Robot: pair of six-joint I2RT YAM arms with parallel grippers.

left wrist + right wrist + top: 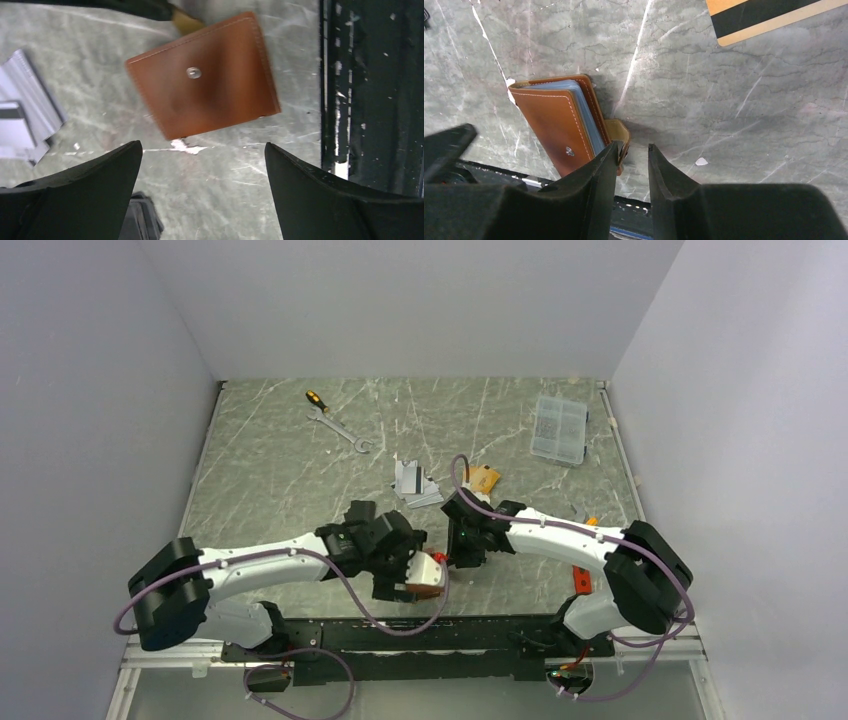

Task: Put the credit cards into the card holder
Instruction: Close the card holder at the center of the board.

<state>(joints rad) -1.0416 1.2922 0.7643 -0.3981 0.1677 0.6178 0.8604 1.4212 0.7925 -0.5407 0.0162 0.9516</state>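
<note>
The tan-brown card holder [202, 75] lies closed on the table near the front edge, snap button up. It also shows in the top view [430, 577] and the right wrist view [559, 120], where its pale sleeves show at the edge. My left gripper [202, 146] is open and empty, hovering just short of it. My right gripper [631, 147] has its jaws a narrow gap apart, empty, with the left fingertip against the holder's strap tab [620, 132]. Silver-grey credit cards [415, 485] and a gold-orange card [483, 478] lie farther back. The gold-orange card also shows in the right wrist view [764, 17].
A clear compartment box [560, 428] stands at the back right. A wrench [340, 428] and a screwdriver [315, 399] lie at the back left. The black base rail [370, 100] runs right beside the holder. A black object [142, 220] lies below my left fingers.
</note>
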